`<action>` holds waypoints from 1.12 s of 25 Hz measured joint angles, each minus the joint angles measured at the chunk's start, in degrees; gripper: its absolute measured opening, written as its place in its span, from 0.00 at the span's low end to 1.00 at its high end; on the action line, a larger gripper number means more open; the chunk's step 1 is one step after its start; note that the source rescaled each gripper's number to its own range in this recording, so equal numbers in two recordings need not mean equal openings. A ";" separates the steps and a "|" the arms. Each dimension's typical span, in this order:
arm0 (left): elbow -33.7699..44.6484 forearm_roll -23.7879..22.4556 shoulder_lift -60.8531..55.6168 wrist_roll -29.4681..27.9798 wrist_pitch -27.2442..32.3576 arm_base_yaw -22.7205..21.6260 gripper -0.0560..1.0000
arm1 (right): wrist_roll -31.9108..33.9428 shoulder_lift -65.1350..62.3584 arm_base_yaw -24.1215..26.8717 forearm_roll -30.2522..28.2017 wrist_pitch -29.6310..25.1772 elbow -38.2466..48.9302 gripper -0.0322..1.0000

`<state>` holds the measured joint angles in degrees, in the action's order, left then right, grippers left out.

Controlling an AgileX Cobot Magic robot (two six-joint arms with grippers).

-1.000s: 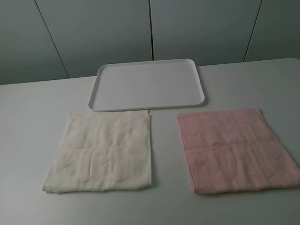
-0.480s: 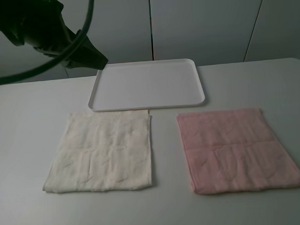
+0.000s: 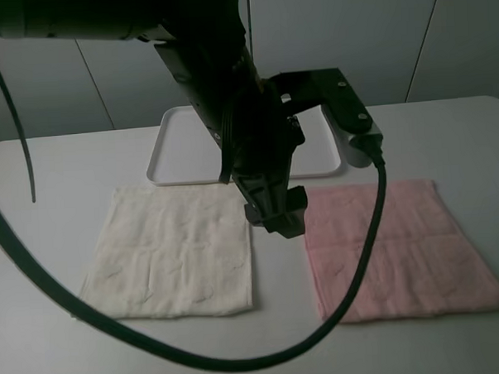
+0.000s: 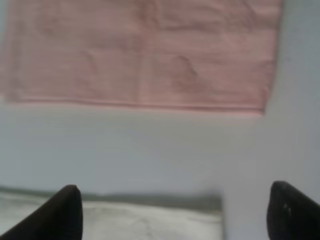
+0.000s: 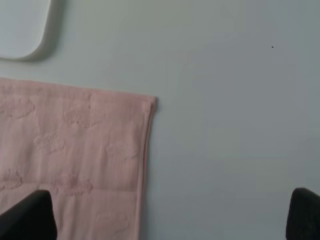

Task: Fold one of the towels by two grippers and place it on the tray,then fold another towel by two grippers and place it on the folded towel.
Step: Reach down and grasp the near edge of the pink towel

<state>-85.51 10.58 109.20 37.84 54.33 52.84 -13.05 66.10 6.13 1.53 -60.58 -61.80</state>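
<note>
A: While the pale pink towel (image 3: 401, 251) lies flat and unfolded near the table's (image 3: 446, 137) front right corner, the cream-white towel (image 3: 174, 252) lies flat toward the front left. Bare strip of table between them; not touching.
B: And the tray?
A: The tray (image 3: 181, 148) sits at the middle of the back edge, just behind both towels, partly hidden by the dark arm (image 3: 220, 81).
B: State of the left gripper?
A: The left gripper (image 3: 275, 212) hangs over the strip between the towels, by the pink one's inner back corner. Jaws spread wide.
B: The right gripper?
A: The right gripper (image 5: 167, 215) shows only in its own wrist view. Fingers wide apart, over the pink towel's outer back corner and bare table.
</note>
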 joint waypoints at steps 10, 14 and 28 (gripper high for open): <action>-0.32 -1.07 11.49 -3.11 -0.35 13.23 0.95 | -0.13 2.73 0.00 -0.40 -1.17 0.00 1.00; -0.41 -2.18 14.11 -6.20 -0.71 13.83 0.95 | -0.37 3.66 0.00 -0.40 -2.73 0.00 1.00; -4.88 -5.92 17.27 -10.04 -3.30 13.83 0.95 | -7.18 6.83 0.13 -0.40 -7.12 3.20 1.00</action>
<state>-90.39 4.66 126.47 27.81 51.03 66.67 -20.23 72.92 6.27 1.13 -67.71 -58.59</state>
